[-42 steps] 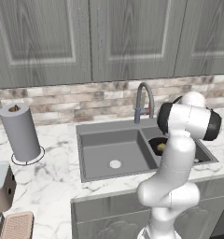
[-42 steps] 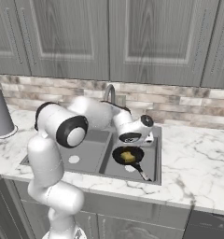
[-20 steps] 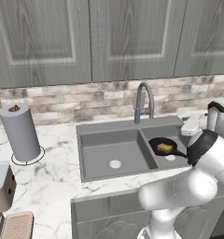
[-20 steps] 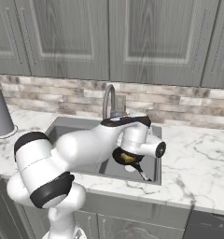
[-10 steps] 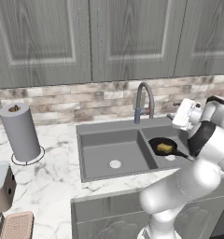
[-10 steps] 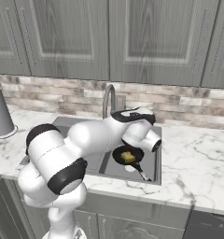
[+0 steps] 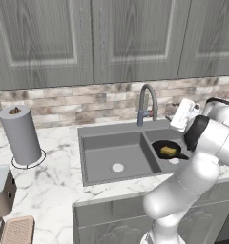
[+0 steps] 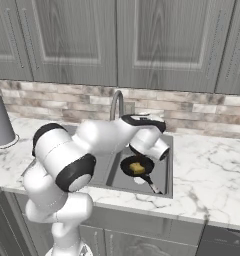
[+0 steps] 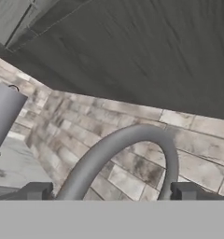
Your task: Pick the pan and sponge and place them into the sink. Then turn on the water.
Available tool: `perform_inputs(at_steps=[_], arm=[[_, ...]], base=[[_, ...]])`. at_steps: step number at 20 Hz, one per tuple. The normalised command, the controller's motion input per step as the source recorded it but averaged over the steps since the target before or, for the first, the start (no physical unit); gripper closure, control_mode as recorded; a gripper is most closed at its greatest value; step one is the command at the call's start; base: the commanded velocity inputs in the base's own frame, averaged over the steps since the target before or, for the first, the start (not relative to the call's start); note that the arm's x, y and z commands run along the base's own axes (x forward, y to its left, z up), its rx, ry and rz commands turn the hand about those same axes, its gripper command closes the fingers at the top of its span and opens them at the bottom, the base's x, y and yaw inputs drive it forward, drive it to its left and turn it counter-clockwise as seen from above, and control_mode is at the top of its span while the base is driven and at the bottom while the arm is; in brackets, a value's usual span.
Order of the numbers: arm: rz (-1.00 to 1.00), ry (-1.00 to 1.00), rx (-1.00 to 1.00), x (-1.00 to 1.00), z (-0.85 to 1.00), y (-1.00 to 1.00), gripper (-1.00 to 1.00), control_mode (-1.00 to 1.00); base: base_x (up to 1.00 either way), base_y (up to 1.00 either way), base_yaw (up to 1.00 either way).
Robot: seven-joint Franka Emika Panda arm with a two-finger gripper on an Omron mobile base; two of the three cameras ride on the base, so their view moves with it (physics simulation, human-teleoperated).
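Observation:
The grey double sink (image 7: pixel 107 136) is set in the marble counter. The black pan (image 7: pixel 159 145) lies in its right basin, and the yellow sponge (image 7: pixel 168 151) rests inside the pan (image 8: pixel 128 165). The sponge (image 8: pixel 137 167) is untouched. My gripper (image 7: pixel 176 120) hovers above the right basin, just right of the arched faucet (image 7: pixel 147 101), and points toward it. In the hand view the faucet arch (image 9: pixel 128 140) curves ahead between my wide-apart fingertips (image 9: pixel 37 190); the gripper (image 9: pixel 113 191) is open and empty. No water runs from the spout.
A paper towel roll (image 7: pixel 22 136) stands on the counter left of the sink. A pinkish-tan pad (image 7: pixel 17 229) lies at the near left corner. Grey wall cabinets (image 7: pixel 111 38) hang above the brick backsplash (image 7: pixel 88 102).
The hand has swung from the sink's right side toward the faucet, a little further left over the last half second. The gripper stayed open. Pan and sponge have not moved.

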Motion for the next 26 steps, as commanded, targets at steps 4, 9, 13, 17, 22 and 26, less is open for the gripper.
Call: perform_inputs(at_steps=[4, 9, 13, 17, 22, 26], arm=[[0.00, 0.09, 0.02, 0.60, 0.05, -0.06, -1.00, -1.00], [0.03, 0.03, 0.07, 0.20, -0.04, -0.42, -1.00, -1.00], [0.08, 0.03, 0.08, 0.26, -0.04, -0.31, -1.00, -1.00], [0.09, 0.03, 0.03, 0.38, -0.14, -0.04, -1.00, -1.00], [0.10, 0.02, 0.00, 0.15, -0.36, 0.00, -1.00, -1.00], [0.06, 0.02, 0.00, 0.13, -0.28, 0.12, -1.00, -1.00]], base=[[0.00, 0.00, 0.00], [0.00, 0.00, 0.00], [0.00, 0.00, 0.00], [0.00, 0.00, 0.00], [0.00, 0.00, 0.00], [0.00, 0.00, 0.00]])
